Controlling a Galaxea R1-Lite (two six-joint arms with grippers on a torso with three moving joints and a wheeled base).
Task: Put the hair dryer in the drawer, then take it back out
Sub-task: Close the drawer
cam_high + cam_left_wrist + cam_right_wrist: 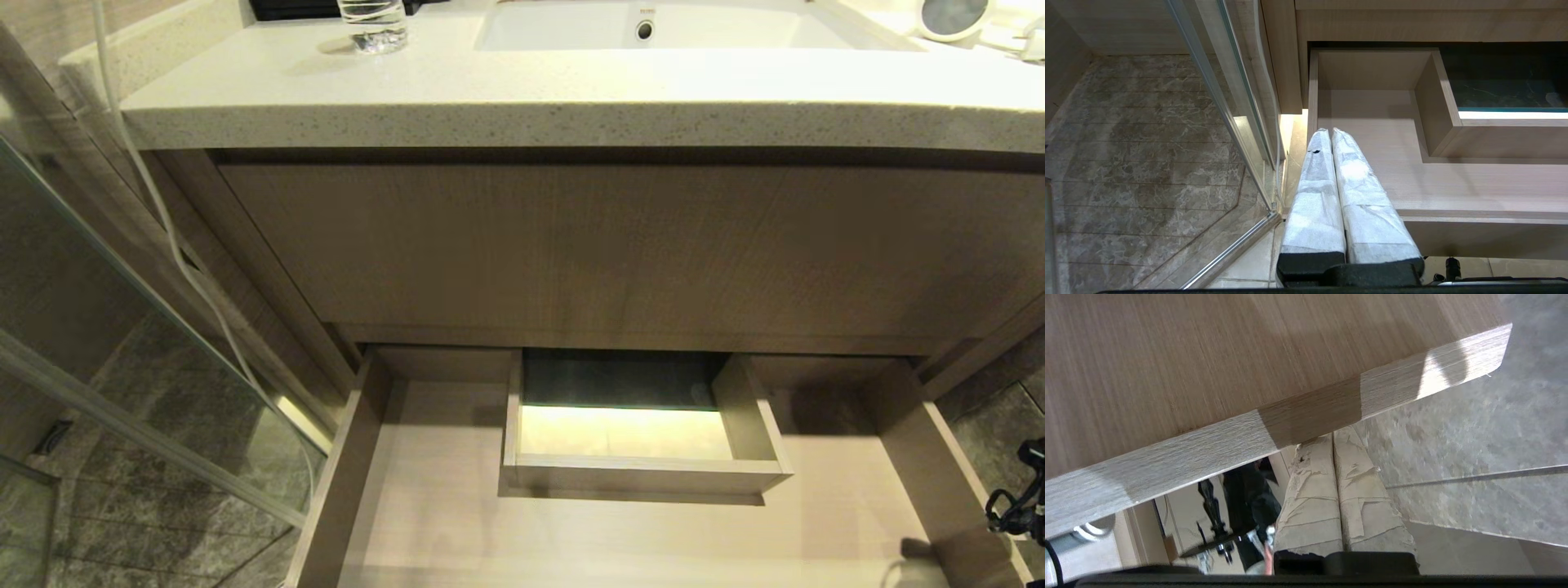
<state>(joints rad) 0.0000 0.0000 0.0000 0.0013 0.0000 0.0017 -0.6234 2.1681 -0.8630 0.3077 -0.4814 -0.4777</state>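
The drawer (343, 482) stands pulled out under the vanity, light wood grain with a boxed cutout (645, 474) in its middle and nothing lying in it. The white hair dryer (951, 16) rests on the countertop at the far right, its round grey grille end showing. My right gripper (1333, 435) is shut and empty, its taped fingertips tucked against the edge of a wood-grain board (1208, 375) of the drawer near its corner. My left gripper (1329, 130) is shut on nothing and hangs parked above the drawer's (1453, 183) front left corner.
A speckled countertop (571, 106) with a white sink (653, 33) and a drinking glass (373, 24) overhangs the tall wood front panel (612, 245). A glass shower partition (122, 384) and a white cord (163, 220) stand left. Grey stone floor tiles (1474, 437) lie right of the drawer.
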